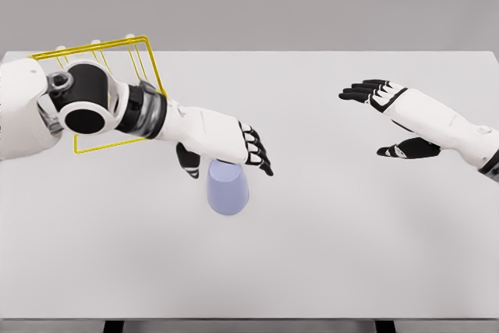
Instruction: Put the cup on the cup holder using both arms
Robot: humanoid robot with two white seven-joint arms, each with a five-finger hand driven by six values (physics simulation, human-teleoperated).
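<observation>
**Left hand over the cup, right hand waiting wide**

Head view: the white table (327,263) fills the frame from side to side, its near edge just above the bottom of the picture and its far edge across the upper part. The lilac cup (228,188) stands left of the middle, well in from every edge, with bare surface in front of it and to its right. The left hand (234,146) hangs directly over the cup's far rim, fingers extended and spread, thumb dropped behind; whether they touch the cup cannot be told. The yellow wire cup holder (140,64) sits at the far left near the back edge, and the left forearm crosses in front of it, covering much of its frame. The right hand (394,115) floats at the right, well apart from the cup, fingers loose and splayed, grasping nothing.
</observation>
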